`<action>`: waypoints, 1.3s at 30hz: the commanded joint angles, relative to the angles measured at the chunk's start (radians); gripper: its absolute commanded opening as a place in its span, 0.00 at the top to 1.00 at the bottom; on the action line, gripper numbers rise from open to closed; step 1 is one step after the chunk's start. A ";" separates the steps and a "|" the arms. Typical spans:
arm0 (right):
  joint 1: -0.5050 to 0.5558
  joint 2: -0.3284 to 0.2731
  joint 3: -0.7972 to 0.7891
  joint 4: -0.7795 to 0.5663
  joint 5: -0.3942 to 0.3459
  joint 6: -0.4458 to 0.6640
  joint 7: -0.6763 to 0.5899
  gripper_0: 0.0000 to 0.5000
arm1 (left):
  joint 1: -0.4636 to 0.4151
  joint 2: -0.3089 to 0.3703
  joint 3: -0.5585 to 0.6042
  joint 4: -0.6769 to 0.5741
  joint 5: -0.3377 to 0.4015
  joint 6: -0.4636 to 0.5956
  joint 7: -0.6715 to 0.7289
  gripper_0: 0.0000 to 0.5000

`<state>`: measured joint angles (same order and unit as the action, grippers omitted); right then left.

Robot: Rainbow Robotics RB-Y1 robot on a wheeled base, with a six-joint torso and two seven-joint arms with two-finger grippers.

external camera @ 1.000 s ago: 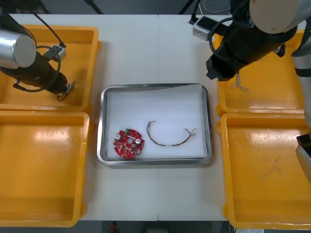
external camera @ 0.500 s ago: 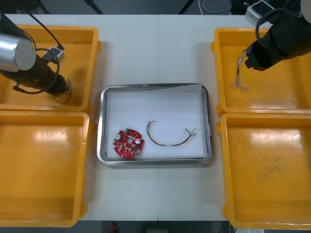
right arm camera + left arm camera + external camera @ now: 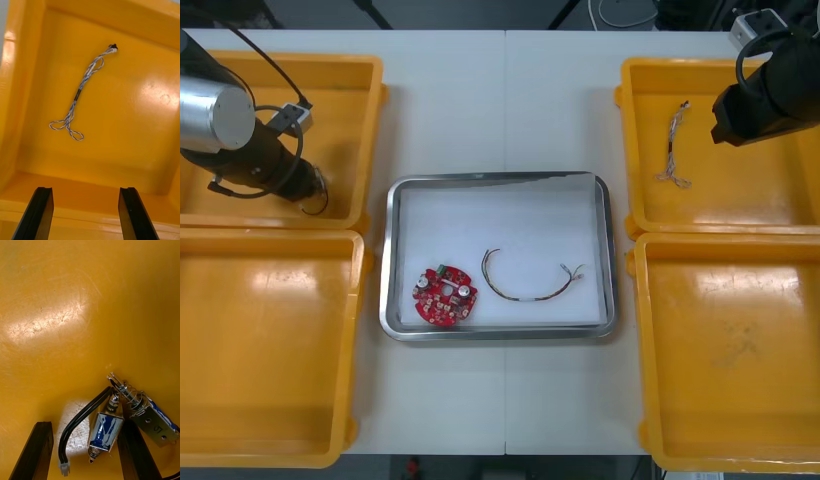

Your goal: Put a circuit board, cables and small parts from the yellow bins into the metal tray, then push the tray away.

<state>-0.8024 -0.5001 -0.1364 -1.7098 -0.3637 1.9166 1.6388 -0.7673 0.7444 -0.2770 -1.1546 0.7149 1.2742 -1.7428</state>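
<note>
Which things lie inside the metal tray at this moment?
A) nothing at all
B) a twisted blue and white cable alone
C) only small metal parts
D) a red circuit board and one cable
D: in the front view the metal tray holds a red circuit board and one curved cable beside it.

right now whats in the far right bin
A twisted blue and white cable, ahead of the open right gripper; the right arm hides the bin's outer side. Left gripper: far left bin.
</note>
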 commanded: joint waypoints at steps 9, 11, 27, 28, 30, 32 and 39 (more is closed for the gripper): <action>-0.086 0.026 -0.052 0.164 0.051 0.003 -0.186 0.00 | 0.009 0.023 -0.053 0.003 0.035 -0.078 -0.109 0.00; -0.104 0.032 -0.052 0.194 0.051 0.003 -0.226 0.00 | 0.009 0.023 -0.059 0.003 0.034 -0.087 -0.104 0.00; -0.209 0.074 0.004 0.453 0.077 -0.260 -0.409 0.00 | 0.013 0.029 -0.053 0.003 0.035 -0.079 -0.093 1.00; -0.209 0.081 0.008 0.476 0.083 -0.286 -0.410 0.00 | 0.011 0.030 -0.031 0.001 0.035 -0.064 -0.092 1.00; -0.209 0.091 0.009 0.503 0.088 -0.304 -0.412 0.00 | 0.008 0.030 -0.002 0.001 0.038 -0.032 -0.089 1.00; -0.209 0.094 0.012 0.529 0.091 -0.323 -0.412 0.00 | 0.003 0.030 0.032 -0.002 0.038 0.002 -0.083 1.00; -0.209 0.097 0.067 0.616 0.092 -0.429 -0.430 0.00 | -0.012 0.030 0.156 -0.099 -0.020 0.168 -0.050 1.00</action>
<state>-0.9618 -0.4158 -0.1072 -1.1045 -0.2819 1.5142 1.2474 -0.7685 0.7500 -0.1891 -1.1864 0.7308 1.3873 -1.7428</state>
